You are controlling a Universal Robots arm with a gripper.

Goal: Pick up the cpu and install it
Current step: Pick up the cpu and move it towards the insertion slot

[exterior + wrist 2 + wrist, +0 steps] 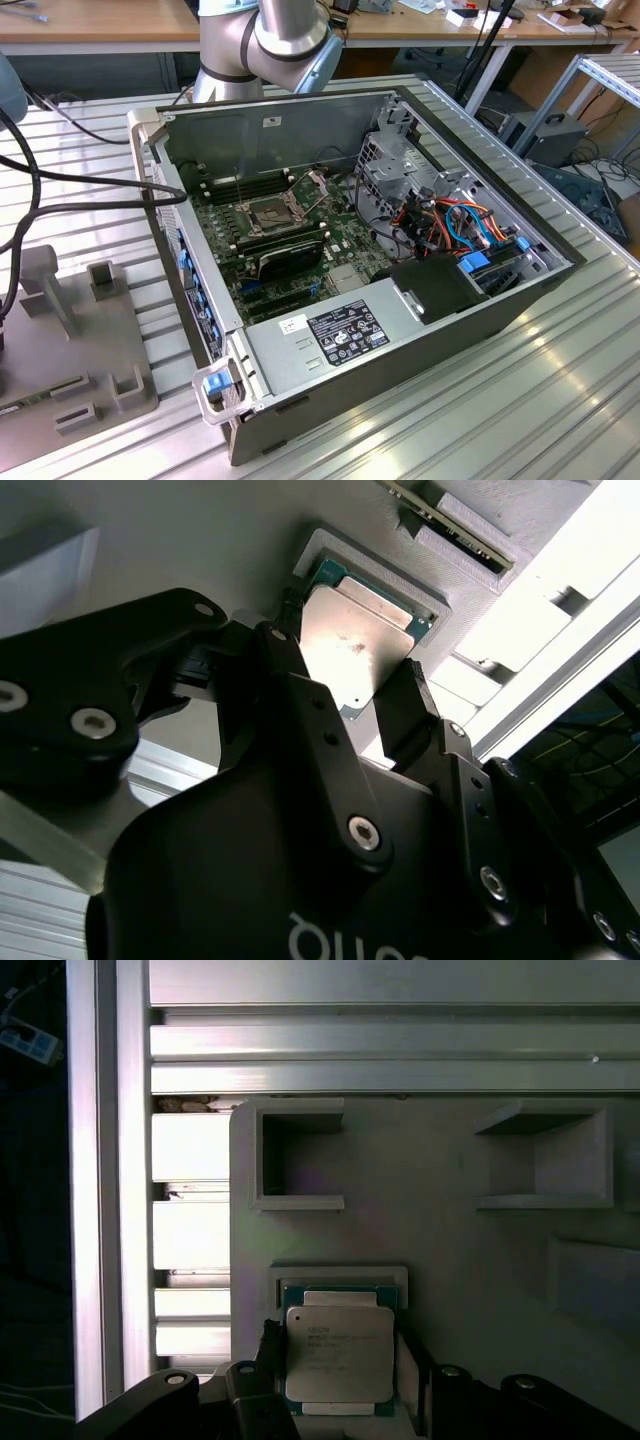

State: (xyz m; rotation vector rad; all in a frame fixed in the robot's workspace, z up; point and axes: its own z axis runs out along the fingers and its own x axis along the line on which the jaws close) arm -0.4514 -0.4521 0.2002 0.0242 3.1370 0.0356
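The gripper [350, 655] stands parted just wider than the cpu [338, 1352], one jaw close beside each of two opposite edges. The cpu lies flat in a shallow recess of the grey fixture [440, 1240], at the exterior view's left, well apart from the socket [270, 213]. It looks light, stiff and slick-topped, likely delicate underneath; its side edges seem the place to grip, gently and level.

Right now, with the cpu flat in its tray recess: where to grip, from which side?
Pinch the cpu by two opposite side edges, coming straight down from above. It lies flat, lid up, sunk in a shallow recess of the grey tray, so only top and edges look reachable.
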